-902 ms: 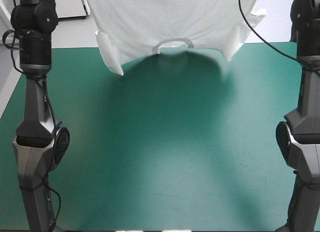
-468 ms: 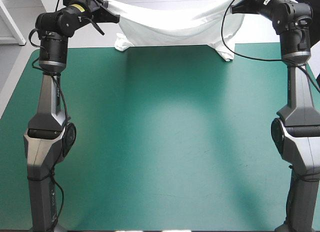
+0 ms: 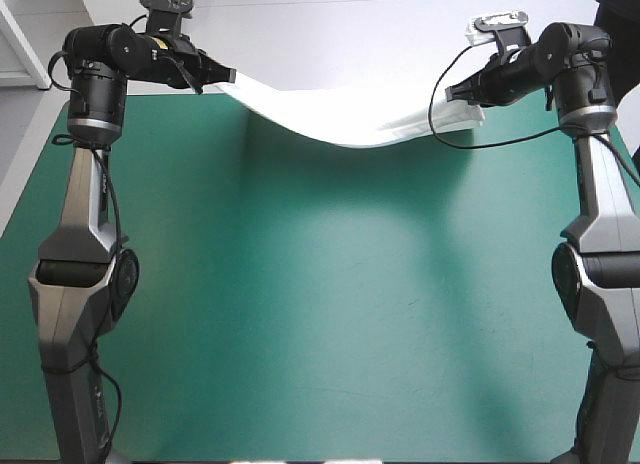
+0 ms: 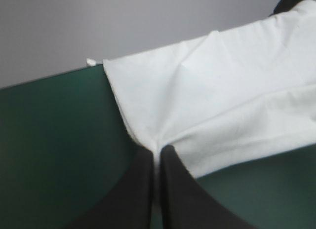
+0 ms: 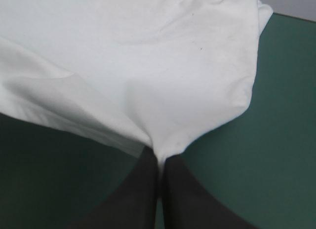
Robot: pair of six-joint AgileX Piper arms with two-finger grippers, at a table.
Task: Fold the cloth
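The white T-shirt (image 3: 350,119) hangs stretched between both grippers near the table's far edge, sagging in the middle toward the teal-green cover. My left gripper (image 3: 226,76) is shut on its left end; in the left wrist view the T-shirt (image 4: 217,105) fans out from my nearly closed left gripper (image 4: 157,152). My right gripper (image 3: 460,92) is shut on the other end; the right wrist view shows the T-shirt (image 5: 163,66) pinched in the right gripper (image 5: 159,160). Most of the cloth lies beyond the fingers, on the near side of the far edge.
The teal-green cover (image 3: 320,284) spreads wide in front of the shirt. The table's far edge (image 3: 330,89) runs just behind the cloth.
Both arms have come down and toward the near side. The T-shirt, earlier hanging high as a wide sheet, now sags low as a narrow band just above the cover.
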